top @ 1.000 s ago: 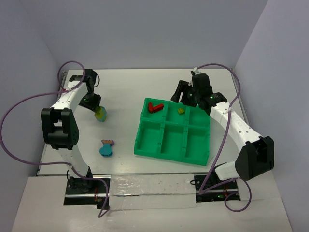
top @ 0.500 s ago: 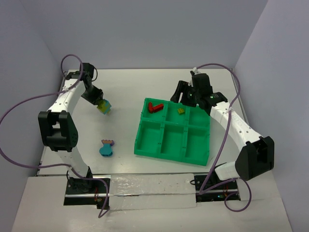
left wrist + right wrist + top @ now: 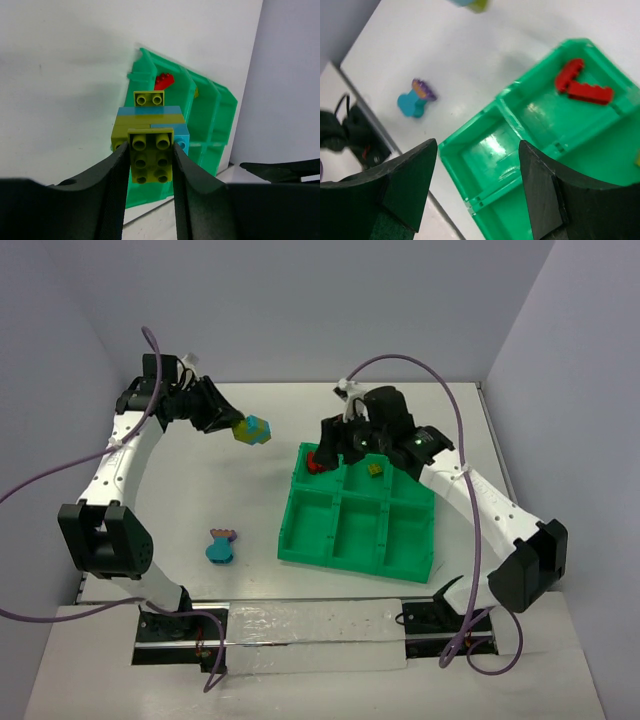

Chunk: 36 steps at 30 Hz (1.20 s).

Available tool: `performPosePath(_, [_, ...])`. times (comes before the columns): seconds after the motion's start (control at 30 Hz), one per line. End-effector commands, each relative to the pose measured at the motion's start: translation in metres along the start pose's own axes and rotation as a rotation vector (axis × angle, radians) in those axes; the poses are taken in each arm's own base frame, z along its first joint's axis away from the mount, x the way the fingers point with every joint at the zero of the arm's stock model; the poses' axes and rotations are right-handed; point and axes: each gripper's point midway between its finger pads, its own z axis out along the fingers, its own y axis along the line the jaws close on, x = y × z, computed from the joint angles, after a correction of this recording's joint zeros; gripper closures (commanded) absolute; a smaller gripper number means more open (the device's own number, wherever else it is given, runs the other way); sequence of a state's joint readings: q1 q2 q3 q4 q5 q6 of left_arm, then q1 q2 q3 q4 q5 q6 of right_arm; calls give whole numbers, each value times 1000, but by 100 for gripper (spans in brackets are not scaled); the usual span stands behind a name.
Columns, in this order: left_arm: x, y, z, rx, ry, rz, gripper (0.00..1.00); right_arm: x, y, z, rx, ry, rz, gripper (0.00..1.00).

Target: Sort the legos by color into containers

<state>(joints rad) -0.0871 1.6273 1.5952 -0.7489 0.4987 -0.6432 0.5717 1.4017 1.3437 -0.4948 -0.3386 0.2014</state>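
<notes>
My left gripper point(image 3: 236, 427) is shut on a stacked cluster of yellow-green and cyan legos point(image 3: 252, 429), held in the air left of the tray. In the left wrist view the fingers point(image 3: 117, 170) clamp the cluster's yellow-green brick point(image 3: 151, 160). The green tray point(image 3: 350, 562) holds red legos point(image 3: 318, 462) in its back-left container and a small yellow-green lego point(image 3: 375, 469) in the back-middle one. My right gripper point(image 3: 335, 440) hangs open and empty above the tray's left side point(image 3: 510, 90). The red legos point(image 3: 582, 85) show below it.
A cyan lego cluster with a pinkish-purple top point(image 3: 220, 545) lies on the table left of the tray, also seen as that cluster point(image 3: 416, 97) in the right wrist view. The tray's three front containers point(image 3: 355, 530) hold nothing. Walls enclose the table's back and sides.
The left gripper closed on the yellow-green and cyan cluster, lifted it off the table and carried it right toward the tray. The right arm swung left over the tray's back-left corner.
</notes>
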Motion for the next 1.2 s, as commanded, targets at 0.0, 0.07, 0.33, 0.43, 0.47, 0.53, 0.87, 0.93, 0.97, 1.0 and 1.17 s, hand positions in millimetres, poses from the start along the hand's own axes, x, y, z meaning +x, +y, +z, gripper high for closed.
performPosePath(0.0, [12,-16,-6,117,65,115,100,-35,53,-2,-190,-202,-406,28])
performPosePath(0.07, [14,-18,-9,122,66,122,100,-42,65,-5,-216,-296,-514,27])
performPosePath(0.33, [27,-14,-24,85,71,136,100,-74,93,15,-207,-490,-879,23])
performPosePath(0.43, [31,-16,-32,88,59,136,100,-77,95,32,-197,-482,-918,22])
performPosePath(0.47, [32,-16,-34,91,56,136,100,-81,96,39,-190,-484,-931,22])
performPosePath(0.53, [35,-18,-38,99,55,139,100,-87,97,45,-182,-488,-949,22])
performPosePath(0.87, [46,-19,-51,100,51,166,100,-78,115,82,-295,-379,-1052,19])
performPosePath(0.93, [47,-21,-56,104,43,172,100,-70,120,88,-347,-341,-1063,19])
performPosePath(0.97, [47,-21,-57,104,38,175,100,-70,123,88,-365,-334,-1068,19])
performPosePath(1.0, [48,-21,-58,104,35,176,100,-68,125,91,-379,-321,-1072,19])
performPosePath(1.17, [51,-21,-59,109,38,172,100,-60,130,105,-428,-277,-1078,21])
